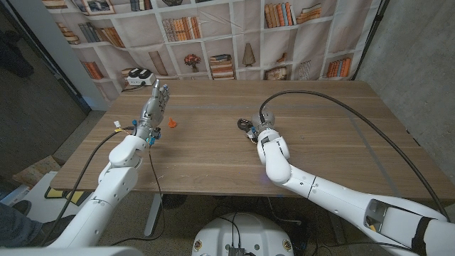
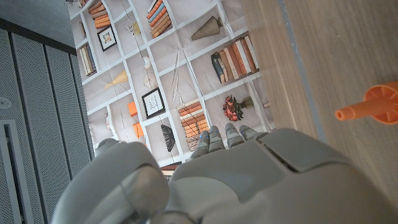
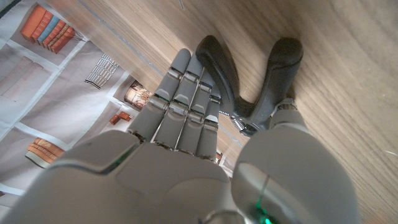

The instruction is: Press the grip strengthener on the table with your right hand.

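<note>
Plainly black-handled grip strengthener, V-spread.

Wooden table before a printed bookshelf backdrop, grey concrete wall at one side.

You have a rectangular wooden table with a plank-grain top in front of you. On it, right of the middle, lies the black-handled grip strengthener with a metal spring, its two handles spread in a V, held in your right hand. Left of the middle sits a small orange plastic piece with a pointed stem, well apart from the strengthener. At the far left corner you see a small white box with dark round parts on top
</note>
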